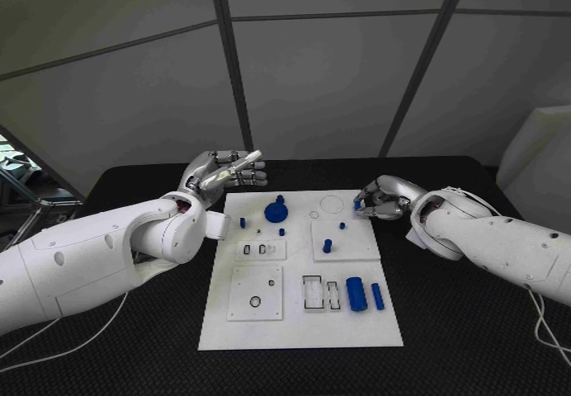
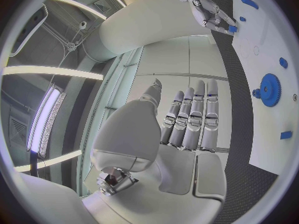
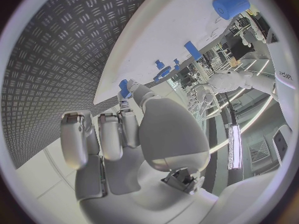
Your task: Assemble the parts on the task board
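Pinching a small blue part (image 1: 357, 204) at the white board's (image 1: 298, 330) far right edge, the right hand (image 1: 383, 199) sits nearer the sockets; the left hand (image 1: 224, 172) hovers flat, fingers straight, holding nothing.

The right hand (image 1: 379, 198) is hiding most of a small blue part (image 1: 357, 204) at its fingertips. The task board (image 2: 274, 45) is running off the left wrist circle's rim.

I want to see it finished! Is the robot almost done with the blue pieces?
Not yet. The blue gear already sits on the task board. The right hand pinches a small blue part at the board's edge. The two blue cylinders lie loose, and the left hand holds nothing.
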{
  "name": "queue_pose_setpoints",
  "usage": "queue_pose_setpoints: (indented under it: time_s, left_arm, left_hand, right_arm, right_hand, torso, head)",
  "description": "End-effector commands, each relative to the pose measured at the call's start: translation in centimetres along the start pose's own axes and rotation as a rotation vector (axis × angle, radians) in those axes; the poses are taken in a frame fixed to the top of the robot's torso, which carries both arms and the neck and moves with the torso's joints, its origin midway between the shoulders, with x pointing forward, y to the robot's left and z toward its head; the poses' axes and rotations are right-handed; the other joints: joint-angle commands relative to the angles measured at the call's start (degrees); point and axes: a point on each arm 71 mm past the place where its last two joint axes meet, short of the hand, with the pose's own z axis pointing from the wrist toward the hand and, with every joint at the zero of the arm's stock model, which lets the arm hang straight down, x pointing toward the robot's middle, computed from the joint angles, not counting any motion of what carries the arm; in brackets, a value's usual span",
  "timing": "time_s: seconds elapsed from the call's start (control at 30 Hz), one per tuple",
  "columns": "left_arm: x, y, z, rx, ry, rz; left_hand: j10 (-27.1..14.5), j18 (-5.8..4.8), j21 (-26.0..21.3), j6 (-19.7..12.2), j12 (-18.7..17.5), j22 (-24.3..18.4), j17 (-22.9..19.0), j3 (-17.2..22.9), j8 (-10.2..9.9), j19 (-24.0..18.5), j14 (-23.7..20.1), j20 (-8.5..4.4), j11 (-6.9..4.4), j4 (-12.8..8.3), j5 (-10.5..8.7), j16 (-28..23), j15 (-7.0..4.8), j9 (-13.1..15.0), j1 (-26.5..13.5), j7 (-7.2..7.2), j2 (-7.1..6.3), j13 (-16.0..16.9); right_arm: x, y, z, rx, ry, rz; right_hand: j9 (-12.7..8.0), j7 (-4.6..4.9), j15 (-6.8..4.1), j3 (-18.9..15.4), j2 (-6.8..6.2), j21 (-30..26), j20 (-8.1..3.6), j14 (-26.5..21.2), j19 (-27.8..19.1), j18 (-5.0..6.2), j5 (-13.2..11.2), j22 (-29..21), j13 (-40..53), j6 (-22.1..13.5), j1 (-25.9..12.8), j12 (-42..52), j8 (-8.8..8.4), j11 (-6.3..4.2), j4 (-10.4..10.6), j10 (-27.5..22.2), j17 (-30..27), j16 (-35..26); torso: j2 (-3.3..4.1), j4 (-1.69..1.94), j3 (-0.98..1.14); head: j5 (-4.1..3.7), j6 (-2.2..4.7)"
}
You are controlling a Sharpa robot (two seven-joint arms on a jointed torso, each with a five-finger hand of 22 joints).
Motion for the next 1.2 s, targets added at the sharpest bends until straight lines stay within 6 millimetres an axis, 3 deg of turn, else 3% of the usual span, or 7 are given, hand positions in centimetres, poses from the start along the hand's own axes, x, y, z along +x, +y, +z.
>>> queue_pose_setpoints:
  time_s: [0.03,0.23,0.37,0.83,1.0,1.2]
  left_arm:
    - [0.0,-0.2,0.0,0.008,0.010,0.000]
    - [-0.2,-0.2,-0.1,0.008,0.004,0.003]
    - [-0.4,-0.2,-0.1,0.009,0.000,0.005]
    - [-0.5,-0.2,0.2,0.008,-0.009,0.010]
    - [-0.2,-0.2,0.4,0.008,-0.007,0.008]
    - [0.0,-0.2,0.5,0.008,-0.003,0.006]
  left_hand:
    - [-0.16,-0.23,0.05,-0.06,-0.18,-0.06,0.08,-0.07,-0.22,0.15,-0.04,-0.01,0.23,-0.34,0.14,-0.35,0.06,-0.08,0.06,0.27,0.68,-0.06]
    - [-0.20,-0.23,0.06,-0.09,-0.21,-0.06,0.09,-0.05,-0.24,0.19,-0.03,-0.01,0.24,-0.39,0.14,-0.38,0.07,-0.08,0.12,0.28,0.71,-0.06]
    - [-0.20,-0.23,0.06,-0.09,-0.21,-0.06,0.09,-0.05,-0.24,0.19,-0.03,-0.01,0.24,-0.39,0.14,-0.38,0.07,-0.08,0.12,0.28,0.71,-0.06]
    - [-0.21,-0.23,0.07,-0.10,-0.21,-0.07,0.10,-0.05,-0.25,0.22,-0.02,0.00,0.24,-0.42,0.13,-0.40,0.07,-0.08,0.15,0.28,0.72,-0.05]
    - [-0.21,-0.23,0.07,-0.10,-0.21,-0.07,0.10,-0.05,-0.25,0.22,-0.02,0.00,0.24,-0.42,0.13,-0.40,0.07,-0.08,0.15,0.28,0.72,-0.05]
    - [-0.18,-0.23,0.08,-0.08,-0.21,-0.07,0.10,-0.06,-0.25,0.25,-0.02,0.00,0.23,-0.43,0.13,-0.43,0.07,-0.07,0.16,0.25,0.74,-0.04]
  right_arm:
    - [-0.7,0.3,-0.3,0.014,-0.062,0.020]
    - [-1.0,2.2,-1.1,0.008,-0.070,0.034]
    - [-0.6,4.6,-1.3,-0.014,-0.050,0.028]
    - [3.3,14.1,0.1,-0.130,0.036,-0.073]
    - [5.4,16.8,0.7,-0.170,0.072,-0.126]
    - [7.0,18.3,1.3,-0.180,0.100,-0.156]
  right_hand:
    - [0.13,-0.10,-0.08,0.37,0.34,0.35,0.01,4.55,5.40,-1.05,0.15,14.07,6.74,0.57,-0.06,0.27,0.43,-0.17,-0.09,0.31,8.17,0.14]
    - [0.14,-0.20,-0.16,0.62,0.22,0.36,-0.05,4.55,5.42,-1.05,0.19,14.09,6.72,0.76,0.02,0.24,0.44,-0.27,-0.34,0.30,8.21,0.15]
    - [0.13,-0.21,-0.18,0.66,0.14,0.35,-0.06,4.54,5.40,-1.05,0.18,14.07,6.70,0.77,0.02,0.20,0.43,-0.28,-0.40,0.28,8.16,0.13]
    - [0.13,-0.24,-0.24,0.66,-0.38,0.32,-0.14,4.45,5.35,-1.03,-0.14,14.01,6.54,1.03,-0.53,0.00,0.40,-0.33,-0.44,0.18,7.75,-0.08]
    - [0.12,-0.25,-0.25,0.66,-0.46,0.31,-0.15,4.44,5.34,-1.03,-0.13,13.99,6.48,1.03,-0.56,-0.07,0.38,-0.33,-0.46,0.14,7.70,-0.10]
    - [0.11,-0.26,-0.25,0.67,-0.50,0.31,-0.16,4.43,5.34,-1.03,-0.13,13.99,6.44,1.03,-0.57,-0.11,0.37,-0.34,-0.48,0.11,7.66,-0.12]
  torso:
    - [-0.08,-0.04,-0.10]
    - [-0.30,-0.04,-0.15]
    - [-0.47,0.07,-0.34]
    - [-1.05,0.60,-0.89]
    - [-0.98,0.67,-0.84]
    - [-0.91,0.63,-0.82]
  head:
    - [-0.02,0.08]
    - [-0.02,0.06]
    - [0.13,-0.08]
    - [0.96,-0.77]
    - [1.40,-0.81]
    - [2.13,-0.98]
